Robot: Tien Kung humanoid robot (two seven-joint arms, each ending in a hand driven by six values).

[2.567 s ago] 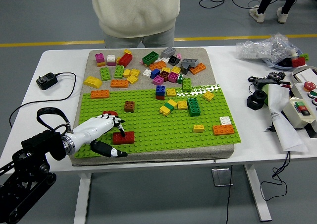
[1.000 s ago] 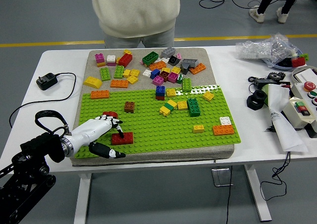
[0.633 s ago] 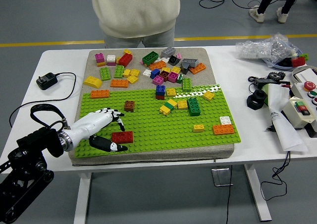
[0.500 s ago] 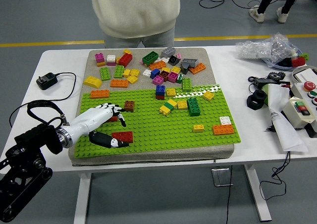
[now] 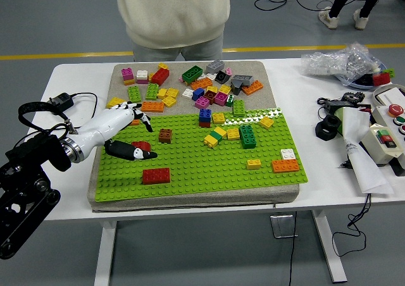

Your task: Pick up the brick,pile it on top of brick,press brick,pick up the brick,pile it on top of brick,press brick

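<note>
Our left robot hand (image 5: 126, 129) hovers over the left part of the green baseplate (image 5: 202, 166), fingers spread and holding nothing; the white fingers point to the right and the dark thumb reaches right, toward a small red piece (image 5: 144, 146) lying just beside its tip. We cannot tell whether the thumb touches that piece. Our right robot hand is out of view.

Nearer the bench's front edge, apart from the hand, a red brick (image 5: 156, 176) sits flat on the baseplate. A brown brick (image 5: 165, 135) stands just right of the fingers. Further right on the green plate we see a blue brick (image 5: 205, 116), a dark green brick (image 5: 247, 136), several yellow bricks (image 5: 216, 136), an orange brick (image 5: 285, 166) near the right edge with a small white brick (image 5: 288, 153) just behind it.

Behind the plate, on the grey mat (image 5: 259, 71), a loose heap of mixed bricks (image 5: 202, 87) is spread out, including a yellow one (image 5: 116, 102) close to our fingers.

On the white bench (image 5: 76, 77), a black charger (image 5: 61, 100) with its cable lies at the left, and a control box with buttons (image 5: 383, 137) and a plastic bag (image 5: 335, 61) lie at the right. A person in a cream top (image 5: 174, 11) stands at the far side.
</note>
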